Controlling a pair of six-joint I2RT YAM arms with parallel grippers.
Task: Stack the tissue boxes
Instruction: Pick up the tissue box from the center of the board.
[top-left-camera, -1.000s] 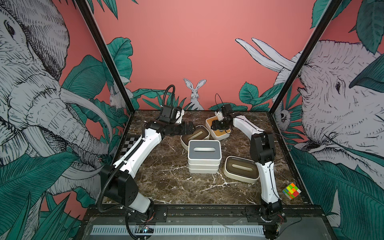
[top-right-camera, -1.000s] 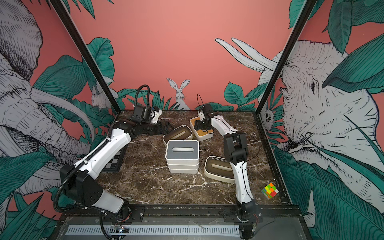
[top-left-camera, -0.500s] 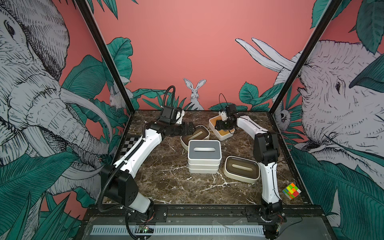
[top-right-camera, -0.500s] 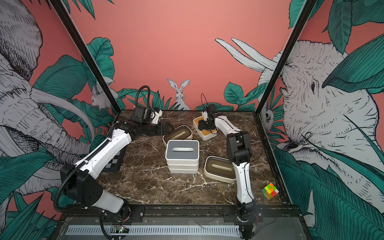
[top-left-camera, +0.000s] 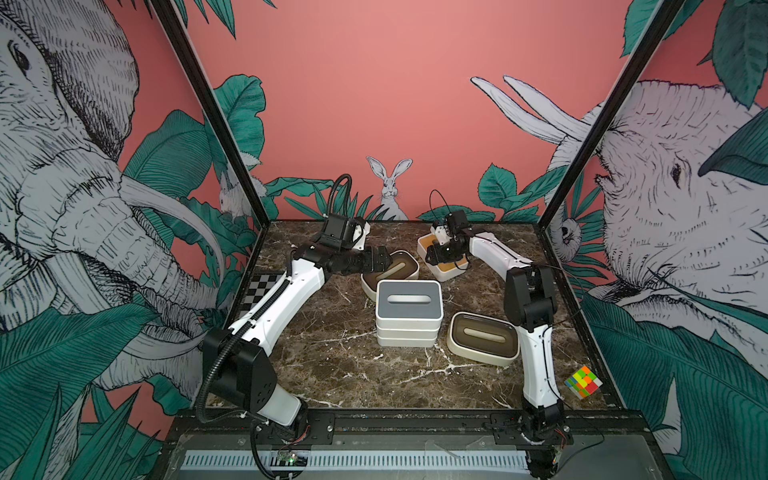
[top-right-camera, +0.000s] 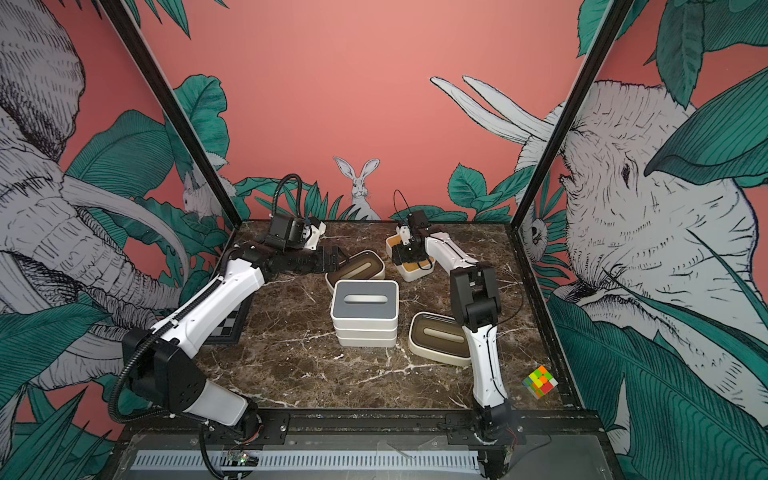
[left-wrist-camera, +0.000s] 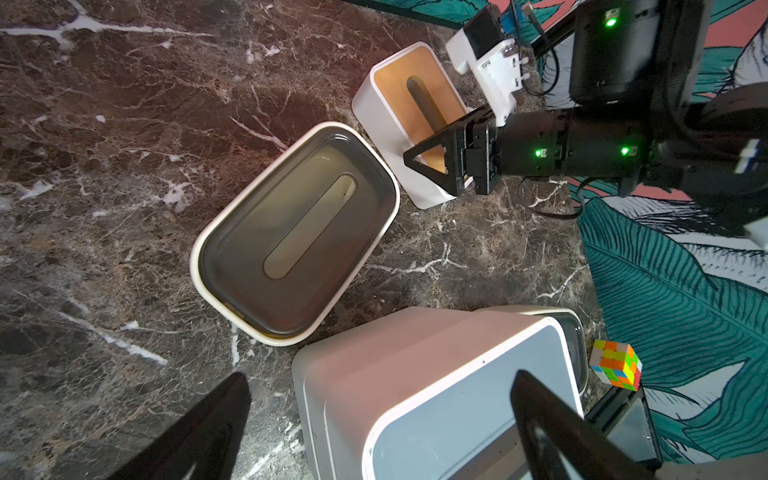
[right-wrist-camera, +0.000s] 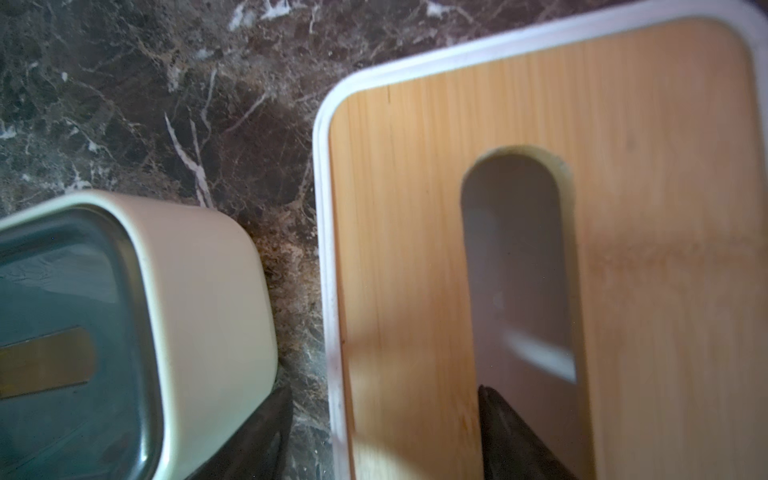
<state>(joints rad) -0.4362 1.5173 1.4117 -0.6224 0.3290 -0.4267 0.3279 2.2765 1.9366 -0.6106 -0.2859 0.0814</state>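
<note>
While right end effector (right-wrist-camera: 386, 432) closes on bamboo-lidded white box (right-wrist-camera: 644, 208) by slot edge, left end effector (left-wrist-camera: 374, 419) gapes.

A staged robot-lab cell: a marble-patterned tabletop (top-left-camera: 332, 374) boxed in by black frame posts (top-left-camera: 206, 110) and printed jungle panels (top-left-camera: 374, 83) (elephants, a rabbit). Two white robot arms (top-left-camera: 282, 303) are mounted on the near rail (top-left-camera: 415, 426), with a checkerboard (top-left-camera: 261, 286) at the left edge.

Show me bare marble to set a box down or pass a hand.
Free: marble between the grey-lid stack and front rail; also between the stack and the left arm. Crowded: behind the stack, the rear dark-lid box, bamboo-lid box, left end effector and right end effector.
</note>
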